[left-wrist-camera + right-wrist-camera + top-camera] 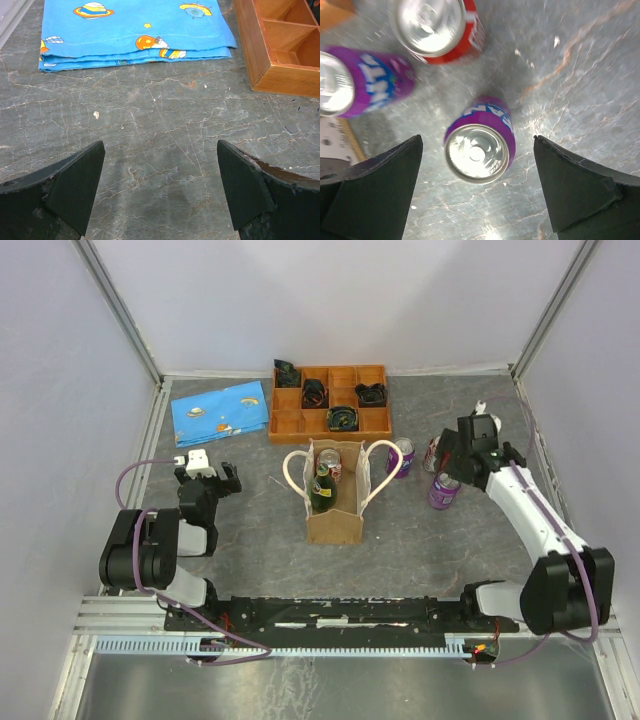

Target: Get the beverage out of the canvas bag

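Beneath the open right hand [477, 150] a purple can [480, 131] stands free, so best rise straight before reaching left for the bag's [335, 523] bottle [322, 492].

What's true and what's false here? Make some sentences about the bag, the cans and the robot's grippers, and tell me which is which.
1. The canvas bag stands upright with a green bottle inside. True.
2. The right gripper is shut on a can. False: it is open, above a purple can standing on the table.
3. The blue cloth lies left of the wooden tray. True.
4. The left gripper holds the cloth. False: it is open over bare table.
5. Every can outside the bag is purple. False: one is a red can.
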Available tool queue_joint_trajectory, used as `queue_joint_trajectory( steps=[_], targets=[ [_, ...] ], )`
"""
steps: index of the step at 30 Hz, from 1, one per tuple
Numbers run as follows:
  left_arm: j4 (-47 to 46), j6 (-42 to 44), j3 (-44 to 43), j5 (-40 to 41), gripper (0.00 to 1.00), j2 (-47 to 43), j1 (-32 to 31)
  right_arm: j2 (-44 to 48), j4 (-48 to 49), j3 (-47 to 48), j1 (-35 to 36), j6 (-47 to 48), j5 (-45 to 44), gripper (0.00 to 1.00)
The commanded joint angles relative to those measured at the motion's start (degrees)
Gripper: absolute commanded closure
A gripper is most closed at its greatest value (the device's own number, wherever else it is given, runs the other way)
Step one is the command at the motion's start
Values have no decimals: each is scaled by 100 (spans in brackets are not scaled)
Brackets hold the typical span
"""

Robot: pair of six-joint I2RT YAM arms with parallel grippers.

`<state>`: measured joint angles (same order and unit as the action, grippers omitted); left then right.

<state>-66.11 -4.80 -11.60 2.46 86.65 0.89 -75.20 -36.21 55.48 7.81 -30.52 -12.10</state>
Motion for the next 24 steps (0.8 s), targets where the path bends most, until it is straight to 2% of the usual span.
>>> queue_joint_trajectory(
  steps=[1,6,10,15,19,24],
  targets=[
    [-232,243,-132,16,1,35,-17,836,239,685,5,154,-323,1],
    [-232,245,-132,19,1,40,-14,1570,708,928,319,384,-233,1],
    [-236,243,-132,19,1,36,-16,1642,866,1370,878,717,-82,4],
    [-236,244,-135,24,1,38,-17,1213,714,2146,1888,1168,-54,6],
    [-233,248,-132,25,1,29,-16,784,687,2679,2424,1313,93,1],
    [-236,249,-130,19,1,35,-18,40,584,3300,3065,1546,61,1]
  ],
)
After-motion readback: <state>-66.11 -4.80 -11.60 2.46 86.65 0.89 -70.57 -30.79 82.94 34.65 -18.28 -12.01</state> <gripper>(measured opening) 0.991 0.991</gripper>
